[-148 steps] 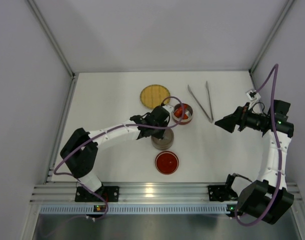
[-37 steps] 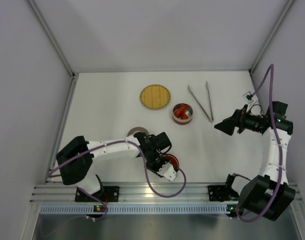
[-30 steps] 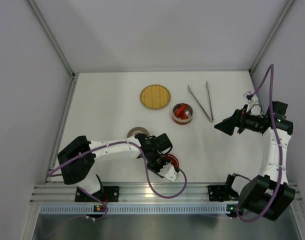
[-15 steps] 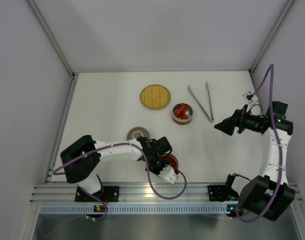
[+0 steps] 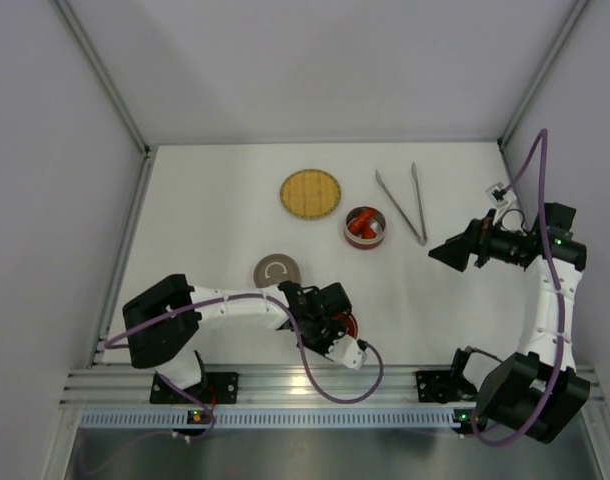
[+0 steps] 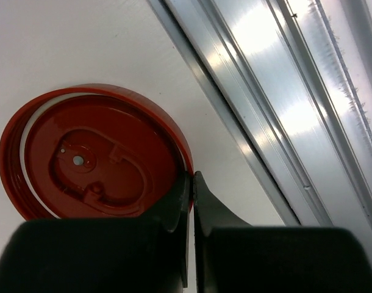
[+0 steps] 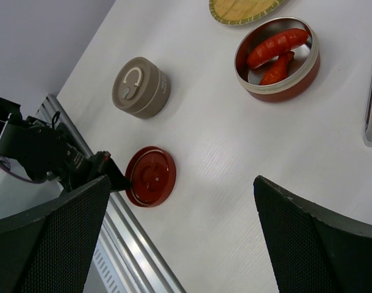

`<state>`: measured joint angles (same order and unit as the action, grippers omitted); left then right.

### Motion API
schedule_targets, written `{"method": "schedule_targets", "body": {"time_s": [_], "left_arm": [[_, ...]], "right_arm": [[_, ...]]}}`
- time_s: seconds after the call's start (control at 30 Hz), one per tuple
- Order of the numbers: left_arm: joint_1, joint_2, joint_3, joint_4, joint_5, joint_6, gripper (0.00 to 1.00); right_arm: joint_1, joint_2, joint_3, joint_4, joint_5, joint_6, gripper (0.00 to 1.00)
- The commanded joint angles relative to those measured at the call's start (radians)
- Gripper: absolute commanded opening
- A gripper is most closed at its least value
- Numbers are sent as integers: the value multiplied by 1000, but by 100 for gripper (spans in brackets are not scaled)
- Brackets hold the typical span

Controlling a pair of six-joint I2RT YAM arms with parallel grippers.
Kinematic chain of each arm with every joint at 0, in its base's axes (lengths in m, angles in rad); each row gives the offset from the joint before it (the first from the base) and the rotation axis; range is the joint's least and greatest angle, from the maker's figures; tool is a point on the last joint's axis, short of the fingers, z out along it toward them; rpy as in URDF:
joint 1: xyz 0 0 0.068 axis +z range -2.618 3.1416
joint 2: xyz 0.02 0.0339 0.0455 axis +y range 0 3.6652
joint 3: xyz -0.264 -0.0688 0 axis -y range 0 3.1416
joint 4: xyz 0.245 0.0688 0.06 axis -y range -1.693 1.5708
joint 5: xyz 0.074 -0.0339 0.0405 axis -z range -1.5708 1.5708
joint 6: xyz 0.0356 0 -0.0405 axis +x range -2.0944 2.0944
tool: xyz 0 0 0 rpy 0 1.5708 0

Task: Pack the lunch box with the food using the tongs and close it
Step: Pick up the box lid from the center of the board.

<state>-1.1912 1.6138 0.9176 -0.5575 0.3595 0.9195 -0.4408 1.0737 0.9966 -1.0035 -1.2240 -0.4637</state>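
Note:
The lunch box (image 5: pixel 364 226) is an open red tin (image 7: pixel 277 58), and the food (image 7: pixel 276 44) in it is two red pieces. The silver tongs (image 5: pixel 402 205) lie untouched to its right. Near the front rail, the red lid (image 6: pixel 88 155) lies inner side up. My left gripper (image 6: pixel 192 180) is shut on the lid's rim (image 7: pixel 150 176), pinching its edge. From above, that gripper (image 5: pixel 337 330) covers most of the lid (image 5: pixel 351 322). My right gripper (image 5: pixel 450 250) hovers right of the tongs, open and empty (image 7: pixel 183 183).
A closed grey tin (image 5: pixel 276 271) stands left of the lid and shows again in the right wrist view (image 7: pixel 139 86). A round yellow woven plate (image 5: pixel 310 192) lies at the back. The aluminium rail (image 6: pixel 283 104) runs right beside the lid.
My left gripper has dropped towards the front rail and closed on the red lid's rim. Earlier it moved the grey tin to the left. The right arm has not moved.

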Motion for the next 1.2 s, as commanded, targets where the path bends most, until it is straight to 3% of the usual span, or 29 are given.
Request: {"method": "schedule_targets", "body": {"time_s": [0.0, 0.23, 0.33, 0.47, 0.57, 0.6, 0.63, 0.67, 0.9, 1.03, 1.17], "left_arm": [[-1, 25, 56, -111, -42, -111, 0], [27, -104, 519, -349, 65, -289, 0], [134, -120, 667, -413, 224, -336, 0], [294, -224, 632, -323, 436, -390, 0], [300, -288, 596, -259, 447, -416, 0], [300, -299, 595, -249, 444, -421, 0], [300, -302, 598, -246, 443, -427, 0], [300, -302, 601, -246, 440, -430, 0], [300, -319, 593, -197, 409, -476, 0], [317, -348, 549, -56, 368, -634, 0], [344, -333, 555, 10, 372, -694, 0]], "right_arm": [[-7, -23, 31, -14, -28, -33, 99], [-1, -37, 43, 97, -45, 60, 99], [-1, -35, 31, 183, -110, 109, 98], [10, -20, 0, 269, -290, 131, 93], [17, 31, 54, -11, -376, -184, 92], [27, 57, 104, -144, -384, -439, 91], [40, 83, 129, -387, -385, -555, 90], [63, 139, 151, -493, -385, -684, 89], [266, 154, 139, -504, -384, -854, 85], [266, 166, 171, -504, -382, -882, 82], [220, 225, 310, -506, -382, -741, 82]]}}
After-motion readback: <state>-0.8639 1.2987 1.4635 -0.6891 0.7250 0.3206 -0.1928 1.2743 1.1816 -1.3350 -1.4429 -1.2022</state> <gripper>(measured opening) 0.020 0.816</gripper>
